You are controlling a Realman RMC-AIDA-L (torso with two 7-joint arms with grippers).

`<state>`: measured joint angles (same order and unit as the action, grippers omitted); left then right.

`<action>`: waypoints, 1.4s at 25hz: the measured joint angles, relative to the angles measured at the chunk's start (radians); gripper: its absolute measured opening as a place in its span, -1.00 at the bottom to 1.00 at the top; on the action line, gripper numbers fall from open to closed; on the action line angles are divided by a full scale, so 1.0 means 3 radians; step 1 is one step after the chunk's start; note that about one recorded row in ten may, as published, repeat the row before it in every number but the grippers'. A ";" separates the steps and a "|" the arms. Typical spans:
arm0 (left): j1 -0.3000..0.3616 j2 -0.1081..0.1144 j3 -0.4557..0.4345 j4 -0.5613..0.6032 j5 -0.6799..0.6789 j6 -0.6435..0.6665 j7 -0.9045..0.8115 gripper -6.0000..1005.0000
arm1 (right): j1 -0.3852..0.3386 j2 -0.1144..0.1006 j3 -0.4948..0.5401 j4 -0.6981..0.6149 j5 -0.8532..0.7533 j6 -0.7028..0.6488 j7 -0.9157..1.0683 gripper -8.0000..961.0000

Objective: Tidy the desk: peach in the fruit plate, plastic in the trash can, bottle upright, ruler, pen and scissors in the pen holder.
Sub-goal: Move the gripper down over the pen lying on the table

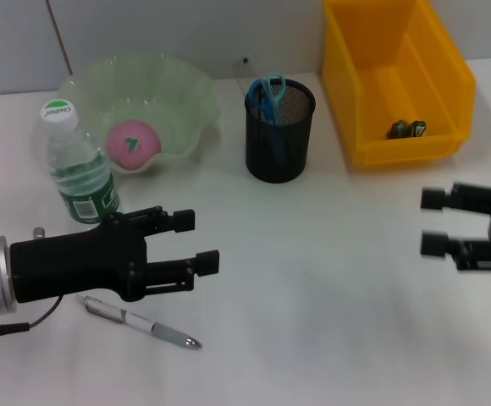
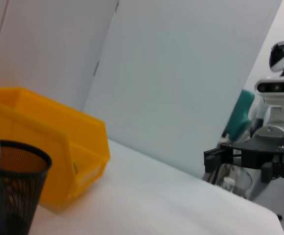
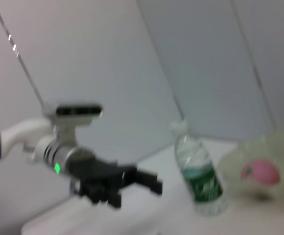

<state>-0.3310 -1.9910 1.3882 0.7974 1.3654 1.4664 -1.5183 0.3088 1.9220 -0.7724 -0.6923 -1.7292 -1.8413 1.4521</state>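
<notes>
The left end effector [image 1: 201, 241] hovers at the lower left of the head view with its fingers spread apart and nothing between them. Just below it the pen [image 1: 140, 321] lies flat on the white desk [image 1: 313, 296]. The right end effector [image 1: 434, 222] sits at the right edge, fingers likewise apart and empty.

Above the left arm stands the bottle [image 1: 74, 165], upright with its cap on, beside the pale green fruit plate [image 1: 178, 93] in the upper left, where the pink peach [image 1: 132, 144] already rests. At top centre the black mesh pen holder [image 1: 279, 131] carries the blue-handled scissors [image 1: 267, 97] (a thin clear strip behind it may be the ruler, hard to tell). The yellow trash can [image 1: 398, 76] in the upper right holds a small dark scrap [image 1: 406, 128].

The left wrist view adds the bin's outer wall and the right end effector side-on. The right wrist view shows the bottle, the peach and the left end effector, but not the pen.
</notes>
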 joint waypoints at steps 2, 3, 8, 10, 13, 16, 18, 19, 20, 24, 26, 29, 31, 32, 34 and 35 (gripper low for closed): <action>-0.0032 0.0001 -0.0024 0.0017 0.0144 0.0024 -0.0009 0.52 | 0.0020 -0.0012 0.0043 -0.0033 -0.0211 -0.0071 0.0042 0.70; -0.0032 0.0001 -0.0024 0.0017 0.0144 0.0024 -0.0009 0.52 | 0.0035 -0.0017 0.0054 -0.0055 -0.0327 -0.0107 0.0084 0.70; -0.0300 0.0105 -0.0052 0.0268 0.0576 0.0252 -0.0061 0.52 | 0.0066 -0.0014 0.0060 -0.0144 -0.0635 -0.0195 0.0208 0.69; -0.0439 0.0115 -0.0096 0.0475 0.0900 0.0343 -0.0133 0.52 | 0.0050 -0.0006 0.0094 -0.0162 -0.0643 -0.0206 0.0208 0.69; -0.0696 0.0060 -0.0181 0.0843 0.1618 0.0488 -0.0320 0.52 | 0.0044 -0.0003 0.0147 -0.0172 -0.0660 -0.0216 0.0227 0.69; -0.0898 -0.0039 -0.0226 0.1105 0.2149 0.0576 -0.0489 0.51 | 0.0041 -0.0008 0.0200 -0.0172 -0.0681 -0.0214 0.0297 0.69; -0.0992 -0.0093 -0.0249 0.1219 0.2388 0.0626 -0.0562 0.51 | 0.0040 -0.0010 0.0251 -0.0169 -0.0692 -0.0202 0.0339 0.69; -0.1125 -0.0165 -0.0270 0.1355 0.2695 0.0706 -0.0628 0.51 | 0.0038 -0.0010 0.0275 -0.0164 -0.0700 -0.0196 0.0347 0.69; -0.1247 -0.0212 -0.0259 0.1447 0.2928 0.0771 -0.0669 0.51 | 0.0037 -0.0010 0.0305 -0.0158 -0.0713 -0.0190 0.0349 0.69; -0.1597 -0.0211 0.0007 0.1467 0.3294 0.0856 -0.0876 0.51 | 0.0030 0.0012 0.0390 -0.0153 -0.0784 -0.0166 0.0350 0.69; -0.1693 -0.0207 0.0075 0.1447 0.3356 0.0886 -0.0900 0.50 | 0.0032 0.0023 0.0400 -0.0153 -0.0809 -0.0152 0.0350 0.69; -0.1800 -0.0207 0.0203 0.1397 0.3414 0.0927 -0.0917 0.50 | 0.0037 0.0035 0.0402 -0.0152 -0.0821 -0.0108 0.0339 0.69; -0.1873 -0.0206 0.0327 0.1327 0.3460 0.0927 -0.0946 0.50 | 0.0046 0.0046 0.0400 -0.0151 -0.0821 -0.0062 0.0312 0.69; -0.1926 -0.0200 0.0405 0.1226 0.3475 0.0917 -0.0958 0.50 | 0.0051 0.0053 0.0394 -0.0151 -0.0822 -0.0040 0.0301 0.69; -0.1970 -0.0195 0.0477 0.1119 0.3480 0.0905 -0.0969 0.50 | 0.0062 0.0073 0.0377 -0.0152 -0.0828 0.0002 0.0281 0.69; -0.1970 -0.0195 0.0477 0.1119 0.3480 0.0905 -0.0969 0.50 | 0.0070 0.0083 0.0371 -0.0153 -0.0837 0.0019 0.0278 0.69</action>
<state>-0.9219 -2.0495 1.5312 1.1332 2.4093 1.7380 -1.8091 0.3298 1.9467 -0.6612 -0.7382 -1.9804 -1.8356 1.5354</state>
